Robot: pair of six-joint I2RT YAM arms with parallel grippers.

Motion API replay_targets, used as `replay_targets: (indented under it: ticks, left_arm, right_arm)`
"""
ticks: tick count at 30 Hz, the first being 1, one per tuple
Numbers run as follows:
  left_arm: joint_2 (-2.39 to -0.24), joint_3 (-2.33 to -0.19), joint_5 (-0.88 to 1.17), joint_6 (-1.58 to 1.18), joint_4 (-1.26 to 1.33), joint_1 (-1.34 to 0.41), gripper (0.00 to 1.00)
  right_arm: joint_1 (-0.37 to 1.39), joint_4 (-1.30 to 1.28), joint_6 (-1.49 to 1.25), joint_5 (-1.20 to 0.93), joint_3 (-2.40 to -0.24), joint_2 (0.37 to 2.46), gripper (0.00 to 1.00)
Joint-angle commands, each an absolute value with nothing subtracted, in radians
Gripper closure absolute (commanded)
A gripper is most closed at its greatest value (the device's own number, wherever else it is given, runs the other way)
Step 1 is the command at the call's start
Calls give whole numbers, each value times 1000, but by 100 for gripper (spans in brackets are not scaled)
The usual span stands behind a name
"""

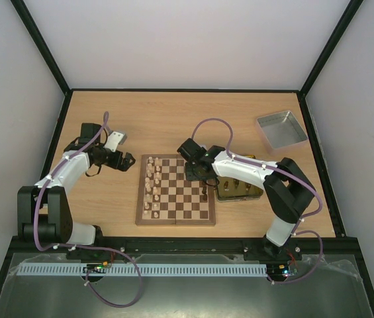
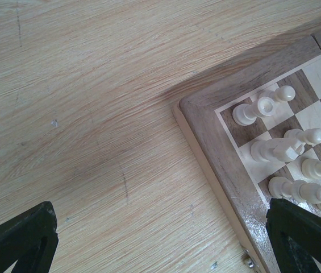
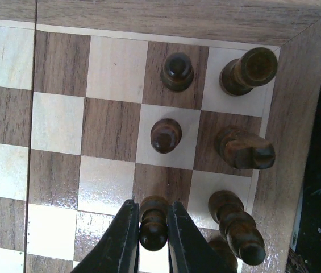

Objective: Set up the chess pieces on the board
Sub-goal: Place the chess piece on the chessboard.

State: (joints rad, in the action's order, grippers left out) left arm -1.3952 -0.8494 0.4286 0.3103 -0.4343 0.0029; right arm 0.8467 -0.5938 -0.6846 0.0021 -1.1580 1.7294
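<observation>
Top external view: I'm midway through the set-up. The desk point(image 1: 173, 119), pale wood-grain laminate, carries the board point(image 1: 176, 191) near the middle of its near edge. It is a square of checkered dark and cream veneer inside a brown mitred border. A silver-grey metal tray point(image 1: 280, 128) sits toward the desk's far right corner, well apart, and a shiny gold tin point(image 1: 236, 191) with dark pieces in it lies just beside the board's right edge.

The left gripper point(image 1: 126, 159) hangs over bare desk off the board's far left corner, its black fingers point(image 2: 24, 236) spread wide and carrying nothing. The right gripper point(image 3: 151, 207) is over the board's right side, pressed onto the rounded head of a dark pawn point(image 3: 153, 224).

The cream pieces point(image 1: 152, 185), smooth turned wood, stand in two rows along the board's left edge. On the right edge the dark rook point(image 3: 250, 69), knight point(image 3: 244, 149) and bishop point(image 3: 237, 224) fill the outer file from the corner. Two pawns point(image 3: 177, 71) occupy the file beside them.

The held pawn hangs in that second file, on the square next after those two. I can't tell if its base touches. My next move, I'd judge, is a straight lowering, centred on the square. The release must be gentle, since these narrow glossy pieces would tip easily. Then lift clear and return to the tin.
</observation>
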Motion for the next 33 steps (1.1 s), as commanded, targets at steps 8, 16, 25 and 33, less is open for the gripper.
replay_targets:
  ticks: [8,16,25,33]
  left_arm:
    - [-1413,-845,434,321,-433,-3,0]
    - [-1417,-846,434,321,-431,-3,0]
    - [-1419,-846,431,321,-430,-5,0]
    - [-1419,-844,429,321,-428,-5,0]
  right_arm:
    - [853,-600,-680,22,-1161,1743,86]
    - [853,-598,-676,18,-1161,1749,83]
    - [853,-593,-676,15,-1164,1751,85]
    - [853,-587,-676,18,-1158,1754,88]
